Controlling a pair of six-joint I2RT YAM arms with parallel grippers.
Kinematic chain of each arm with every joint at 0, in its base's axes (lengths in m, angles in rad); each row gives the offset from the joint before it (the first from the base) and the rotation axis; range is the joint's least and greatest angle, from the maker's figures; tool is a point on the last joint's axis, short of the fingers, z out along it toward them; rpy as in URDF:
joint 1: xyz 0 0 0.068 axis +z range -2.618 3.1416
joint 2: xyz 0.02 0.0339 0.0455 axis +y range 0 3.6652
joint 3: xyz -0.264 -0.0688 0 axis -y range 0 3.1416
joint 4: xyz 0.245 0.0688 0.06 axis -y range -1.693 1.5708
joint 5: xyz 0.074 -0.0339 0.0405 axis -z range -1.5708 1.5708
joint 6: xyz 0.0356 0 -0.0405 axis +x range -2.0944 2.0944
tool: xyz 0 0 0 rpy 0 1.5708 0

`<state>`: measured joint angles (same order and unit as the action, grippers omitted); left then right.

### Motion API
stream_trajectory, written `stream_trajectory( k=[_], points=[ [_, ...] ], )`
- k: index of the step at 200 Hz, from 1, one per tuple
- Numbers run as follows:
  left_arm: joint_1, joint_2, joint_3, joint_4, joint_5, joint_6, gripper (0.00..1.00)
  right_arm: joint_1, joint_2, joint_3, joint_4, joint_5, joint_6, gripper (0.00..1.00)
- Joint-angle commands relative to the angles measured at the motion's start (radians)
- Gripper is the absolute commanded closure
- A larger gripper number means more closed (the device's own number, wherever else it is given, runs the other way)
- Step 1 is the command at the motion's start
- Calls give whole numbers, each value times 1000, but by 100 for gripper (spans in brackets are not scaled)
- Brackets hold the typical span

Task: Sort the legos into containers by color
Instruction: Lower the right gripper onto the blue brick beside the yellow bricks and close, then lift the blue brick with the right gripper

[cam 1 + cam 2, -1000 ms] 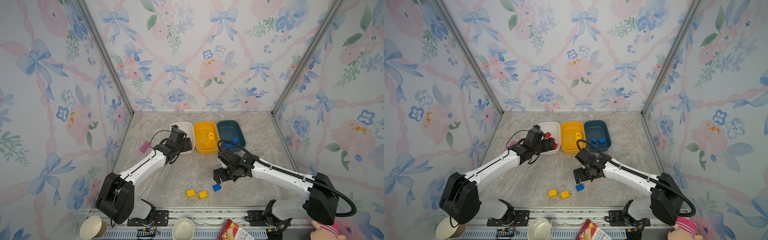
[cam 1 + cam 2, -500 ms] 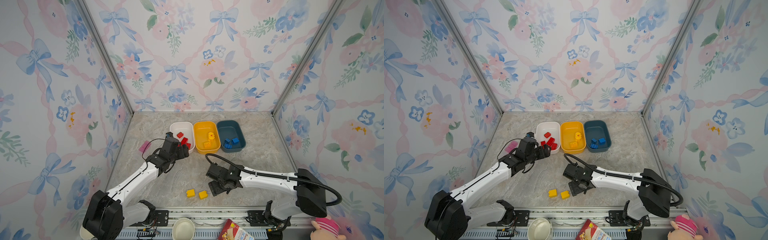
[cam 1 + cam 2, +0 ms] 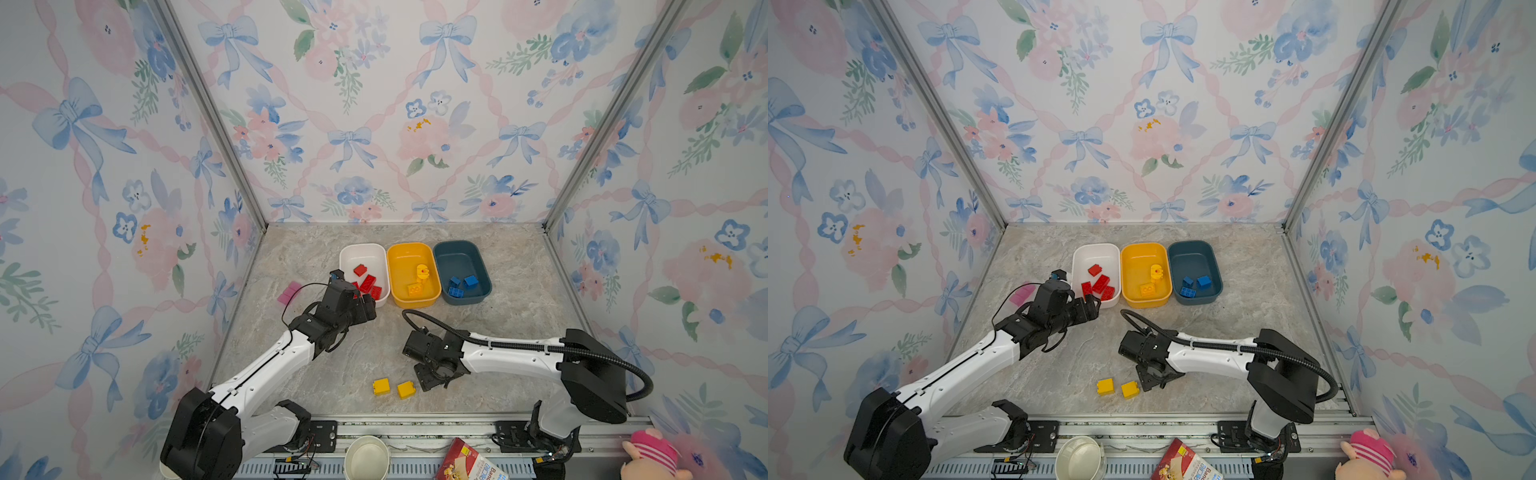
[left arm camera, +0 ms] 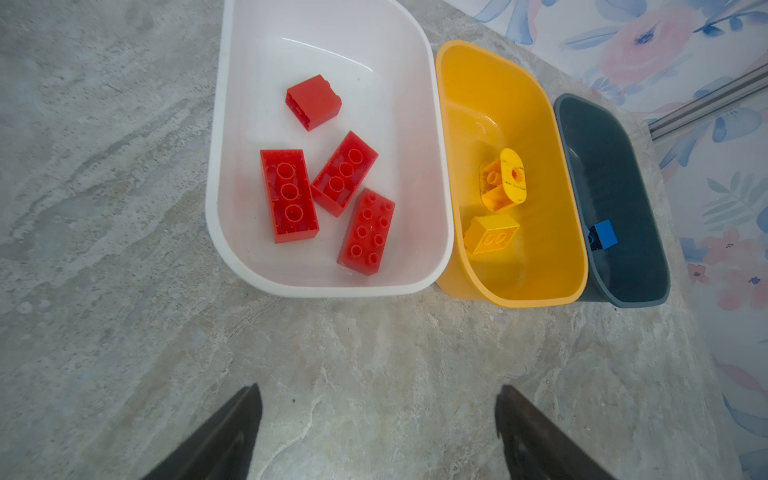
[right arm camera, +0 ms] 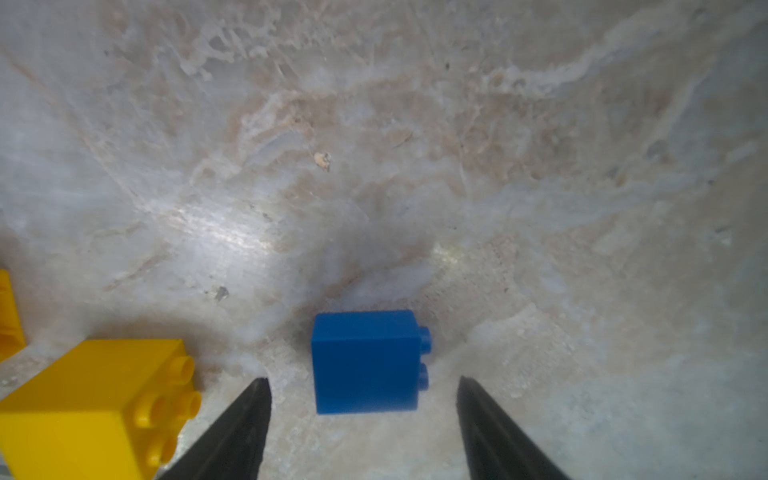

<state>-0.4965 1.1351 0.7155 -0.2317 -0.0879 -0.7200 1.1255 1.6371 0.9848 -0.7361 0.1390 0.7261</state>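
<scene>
Three containers stand in a row at the back: a white tub point(image 3: 345, 254) holding several red legos point(image 3: 368, 283), a yellow tub point(image 3: 394, 255) with a rounded yellow piece point(image 4: 505, 180) and a yellow brick point(image 4: 490, 239), and a teal tub point(image 3: 483, 266) with blue bricks point(image 3: 461, 286). My left gripper point(image 4: 378, 388) is open and empty over bare table, just short of the white tub's near end. My right gripper point(image 5: 361, 379) is open low over a blue brick point(image 5: 365, 361) lying on its side, partly between the fingers and touching neither. Both top views hide this brick under the gripper point(image 3: 432, 380).
Two yellow bricks point(image 3: 381, 386) point(image 3: 406, 390) lie near the front edge, the nearer one point(image 5: 95, 395) close beside my right gripper. A pink block point(image 3: 289, 292) lies left of the white tub. Paper cups point(image 3: 365, 457) and a snack box point(image 3: 469, 463) sit outside the front rail.
My right gripper dropped toward the front onto the blue brick and its jaws narrowed. My left gripper drew back from over the white tub to the table in front of it.
</scene>
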Motion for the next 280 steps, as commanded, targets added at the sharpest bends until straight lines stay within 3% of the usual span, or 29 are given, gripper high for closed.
stream_trajectory(
  k=[1,72,168,230,280],
  points=[
    [-2,-25,-19,11,3,-13,10,-18,12,17,9,-2,15,28],
    [-1,-41,-25,10,-7,-18,9,-47,68,12,38,-42,-3,37],
    [-1,-57,-71,9,-13,-27,9,-46,76,0,39,-30,12,60],
    [-1,-64,-76,9,-13,-33,9,-82,-22,54,-27,7,-6,62],
    [-3,-60,-72,10,-3,-27,9,-232,-116,116,-57,17,-89,62]
  ],
)
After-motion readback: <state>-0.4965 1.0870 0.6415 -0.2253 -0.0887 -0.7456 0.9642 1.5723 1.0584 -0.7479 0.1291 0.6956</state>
